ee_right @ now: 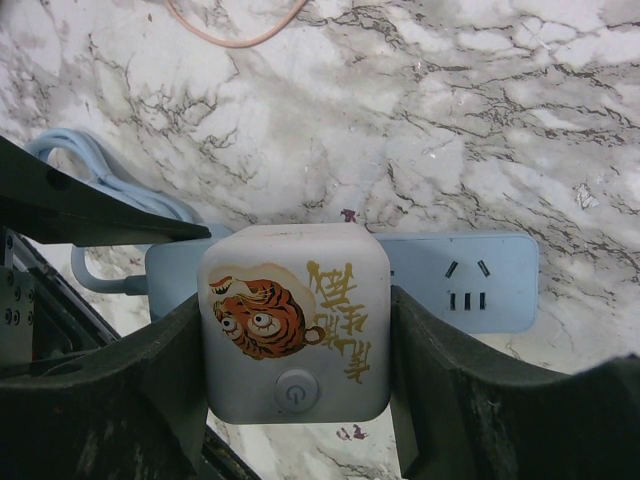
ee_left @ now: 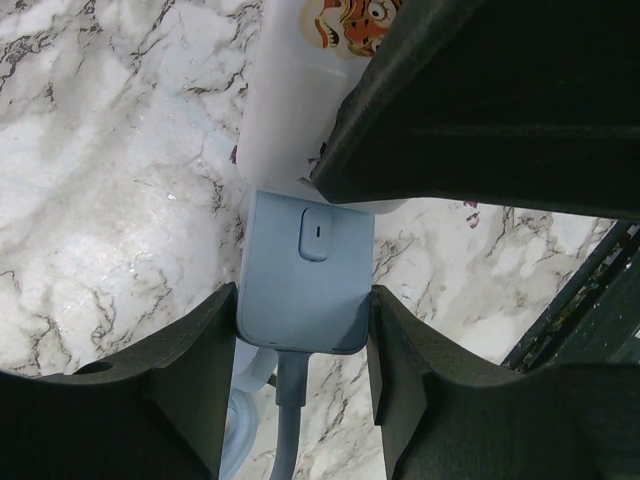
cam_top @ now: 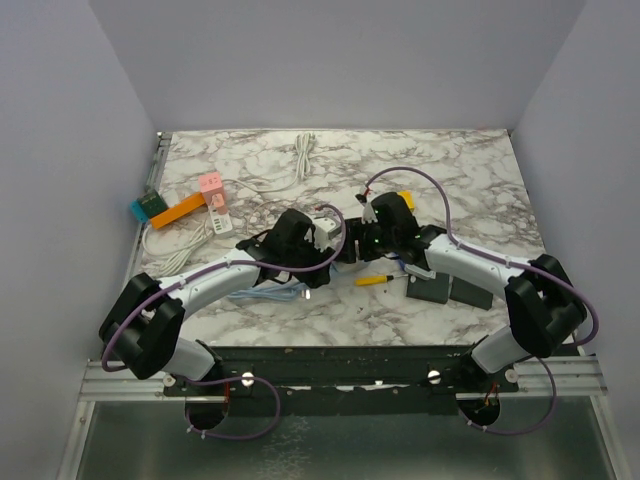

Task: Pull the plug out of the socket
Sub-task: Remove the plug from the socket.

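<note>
A white cube plug (ee_right: 295,320) with a tiger sticker and a power button sits on a pale blue power strip (ee_right: 470,285). My right gripper (ee_right: 297,340) is shut on the plug, one finger on each side. My left gripper (ee_left: 303,340) is shut on the cable end of the power strip (ee_left: 305,290), where its switch is. The plug (ee_left: 300,90) shows just beyond, partly hidden by a right finger (ee_left: 500,100). In the top view both grippers, left (cam_top: 312,243) and right (cam_top: 372,238), meet at the table's middle and hide the strip.
The strip's blue cable (cam_top: 270,293) coils below the left arm. A yellow tool (cam_top: 372,280) and two dark grey boxes (cam_top: 445,291) lie near the right arm. Orange, teal and pink blocks (cam_top: 180,208) and white cables (cam_top: 303,155) lie at the back left.
</note>
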